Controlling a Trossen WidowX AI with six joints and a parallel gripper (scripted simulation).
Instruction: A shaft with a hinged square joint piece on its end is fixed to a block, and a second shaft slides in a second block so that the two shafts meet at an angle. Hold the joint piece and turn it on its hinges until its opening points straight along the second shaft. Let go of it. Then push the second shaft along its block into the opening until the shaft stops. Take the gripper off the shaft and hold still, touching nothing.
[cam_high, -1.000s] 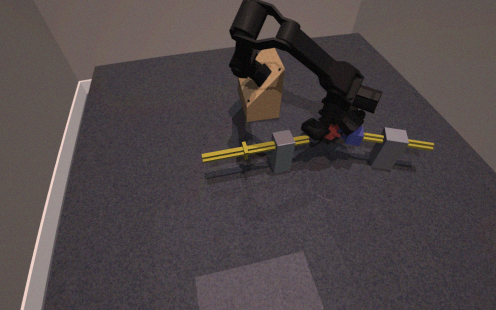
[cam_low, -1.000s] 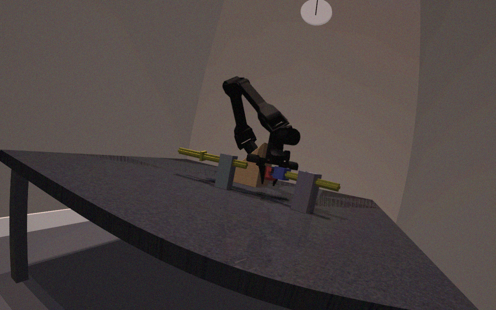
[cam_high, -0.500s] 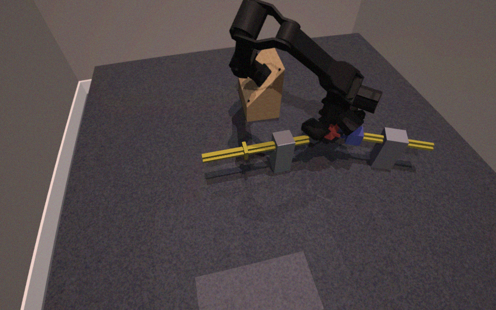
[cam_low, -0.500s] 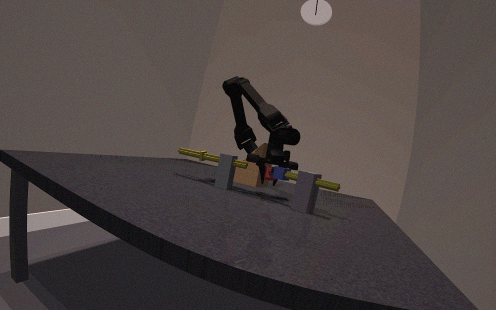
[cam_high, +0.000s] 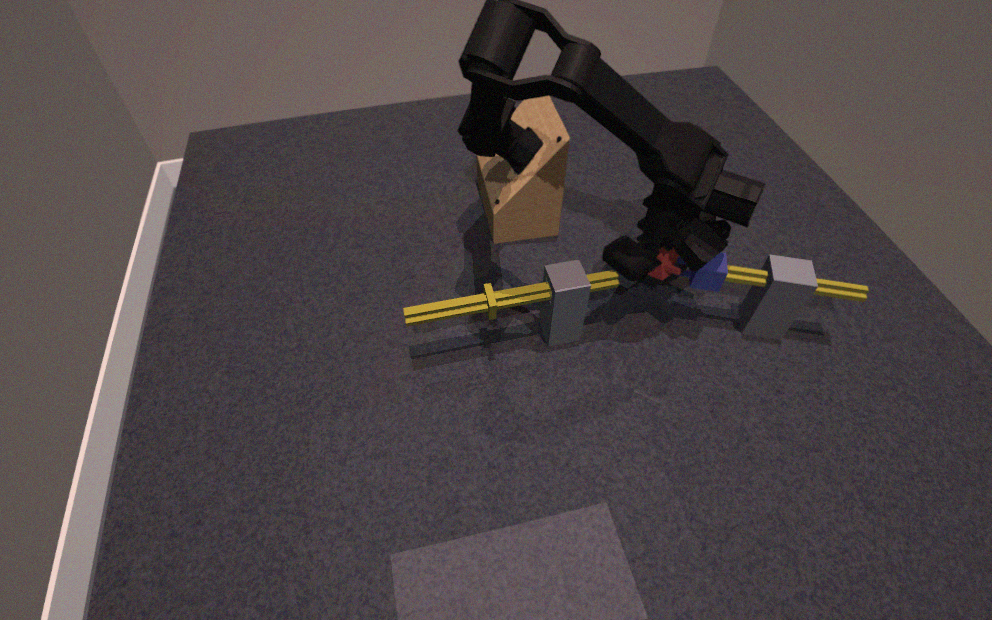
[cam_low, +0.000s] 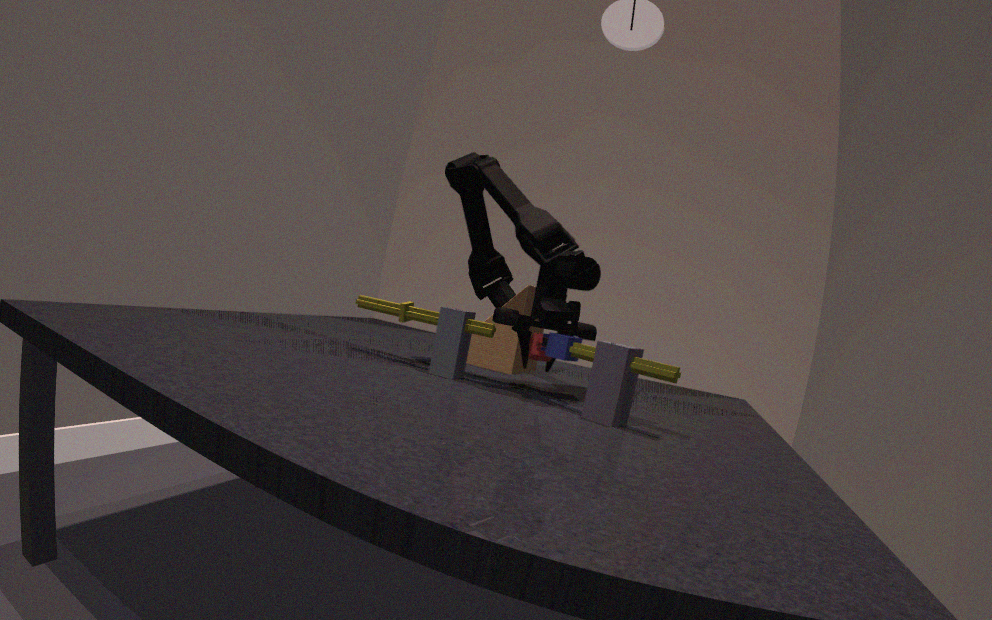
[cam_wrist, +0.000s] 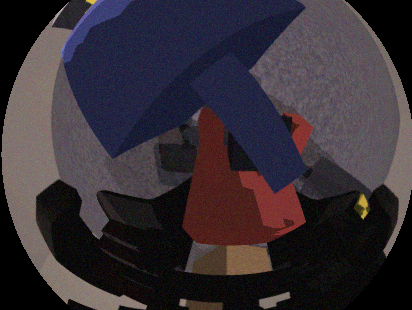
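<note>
Joint piece (cam_high: 665, 264) (cam_low: 536, 348) (cam_wrist: 212, 200) between jaws; second shaft (cam_high: 446, 305) (cam_low: 422, 315) (cam_wrist: 362, 206) points lengthwise toward it.

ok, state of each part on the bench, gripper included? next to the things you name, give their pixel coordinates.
Gripper (cam_high: 665, 269) (cam_low: 537, 365): shut on the red joint piece.
Red joint piece (cam_high: 664, 264) (cam_low: 537, 346) (cam_wrist: 215, 200): gripped, hinged to the blue fork.
Collared shaft (cam_high: 446, 307) (cam_low: 420, 315): through its block (cam_high: 565, 307) (cam_low: 449, 343), not inserted.
Other shaft (cam_high: 841, 288) (cam_low: 654, 369): through its block (cam_high: 775, 299) (cam_low: 610, 383), blue fork (cam_high: 709, 273) (cam_low: 561, 346) (cam_wrist: 150, 65) on end.

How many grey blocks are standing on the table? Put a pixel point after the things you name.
2: one block (cam_high: 565, 307) (cam_low: 451, 343) around the collared yellow shaft, another (cam_high: 779, 299) (cam_low: 610, 383) around the shaft with the blue piece.
</note>
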